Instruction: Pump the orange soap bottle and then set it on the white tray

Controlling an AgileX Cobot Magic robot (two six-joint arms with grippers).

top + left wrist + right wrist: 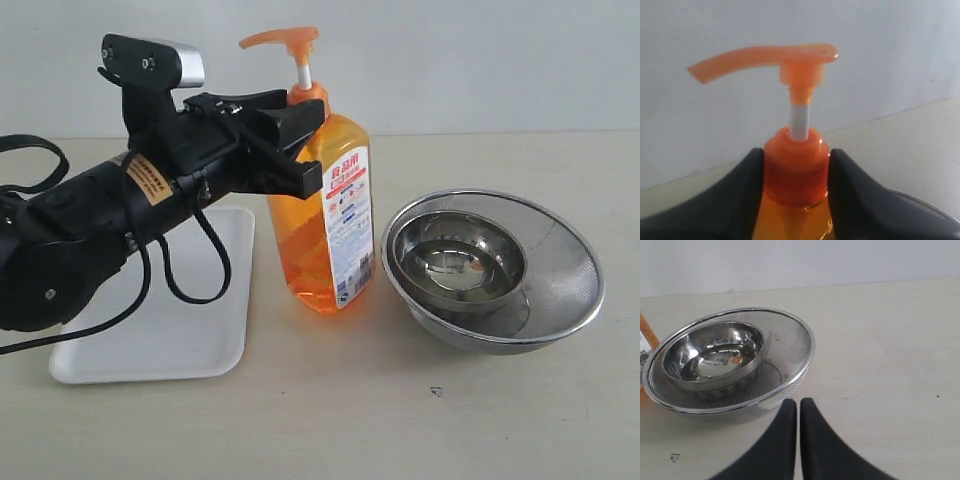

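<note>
I record a pale beige tabletop [520, 420]. Standing directly on it: the white tray [180, 345] at my left, the orange soap bottle [320, 250] tilted, held by its neck in my left gripper, just beside the tray's edge, and a steel mesh bowl [560, 260] at my right, near the bottle but apart. A small dark mark [436, 391] shows on the bare surface.

The orange soap bottle [318, 250] is see-through orange all the way, liquid included, with a matching orange pump head [283, 40] on a plain white stem [303, 76]. Its label [349, 225] is white with a red band up top and some small blue print lower down. White tray [160, 350] is just plain white all over. Both the left gripper [796, 182] and right gripper [797, 437] are matte black. The left arm carries a tan sticker [149, 180] with dark print, and its camera [160, 62] is black with a silver end. Steel bowl [455, 262] is shiny mirror silver, the strainer bowl [565, 270] fine grey mesh with a bright rim. Table [400, 430] is pale cream, wall [480, 60] off-white.
</note>
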